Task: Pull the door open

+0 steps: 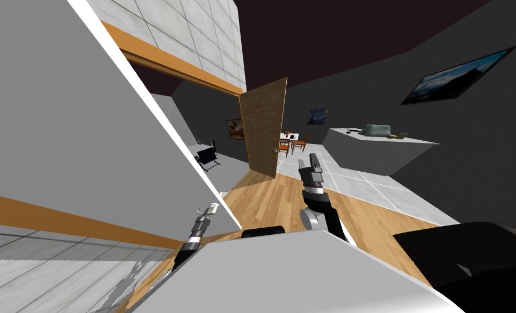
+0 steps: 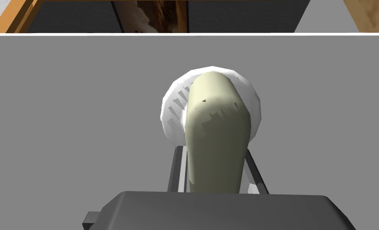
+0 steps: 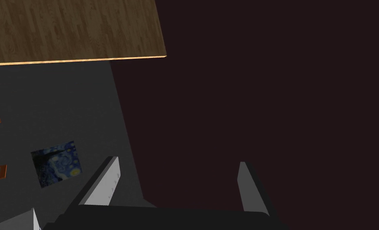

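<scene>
Left tool (image 2: 216, 153) clamped the stiff, likely slippery handle (image 2: 216, 115), the soundest hold on a probably heavy door (image 2: 65, 119); right tool (image 3: 177, 161) stood apart.

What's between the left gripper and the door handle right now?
Nothing. In the left wrist view the left gripper has its fingers pressed on the sides of the pale handle, which stands off the grey door on a white rosette.

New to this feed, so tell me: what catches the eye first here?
The big grey door at the robot's left, with the left gripper shut on its pale handle. Farther off a wooden door stands ajar, and the right gripper is raised open in the middle.
</scene>
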Controlling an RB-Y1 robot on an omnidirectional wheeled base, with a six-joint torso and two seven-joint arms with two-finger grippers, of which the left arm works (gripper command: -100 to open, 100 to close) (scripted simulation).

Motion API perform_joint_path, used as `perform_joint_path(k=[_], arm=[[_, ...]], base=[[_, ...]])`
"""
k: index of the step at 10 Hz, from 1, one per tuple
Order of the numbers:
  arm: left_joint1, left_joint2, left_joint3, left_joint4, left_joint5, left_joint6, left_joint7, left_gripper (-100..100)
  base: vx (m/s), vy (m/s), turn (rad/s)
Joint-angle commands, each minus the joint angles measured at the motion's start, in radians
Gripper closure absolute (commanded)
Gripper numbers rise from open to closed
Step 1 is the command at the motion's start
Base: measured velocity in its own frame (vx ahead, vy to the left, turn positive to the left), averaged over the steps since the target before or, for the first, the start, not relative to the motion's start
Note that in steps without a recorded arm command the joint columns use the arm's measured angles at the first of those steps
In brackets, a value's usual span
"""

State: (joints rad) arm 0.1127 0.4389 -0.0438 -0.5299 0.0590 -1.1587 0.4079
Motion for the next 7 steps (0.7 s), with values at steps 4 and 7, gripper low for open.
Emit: perform_joint_path(k=[4, 7], arm=[[-0.059, -0.019, 0.014, -0.001, -0.004, 0.072, -0.018, 100], [-0.093, -0.028, 0.02, 0.008, -0.005, 0.099, -0.025, 100]], base=[[-0.199, 0.046, -0.136], [-0.191, 0.061, -0.103]])
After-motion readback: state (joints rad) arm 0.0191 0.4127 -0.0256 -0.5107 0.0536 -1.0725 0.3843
